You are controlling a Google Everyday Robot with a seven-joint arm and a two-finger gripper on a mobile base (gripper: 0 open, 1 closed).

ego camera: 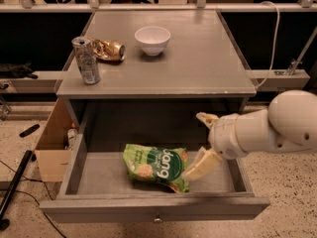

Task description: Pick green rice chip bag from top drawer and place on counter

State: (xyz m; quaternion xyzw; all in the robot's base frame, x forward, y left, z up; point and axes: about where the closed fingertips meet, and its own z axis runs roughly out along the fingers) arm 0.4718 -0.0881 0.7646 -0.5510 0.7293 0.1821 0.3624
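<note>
Upper left of the frame, a soda can stands upright beside a crumpled gold can, with a white bowl just right of those. So the left and back of the counter are taken, and the bare right half looks like the natural drop spot.

Lower middle, the top drawer is pulled out, which is why the green rice chip bag is reachable at all. It lies flat on the drawer floor, long axis running left-right and dipping a bit toward the lower right, lettering sideways to the camera.

At right, the gripper reaches into the drawer with its fingers spread apart. The lower fingertip is right at the bag's right end, probably lining up a pinch.
</note>
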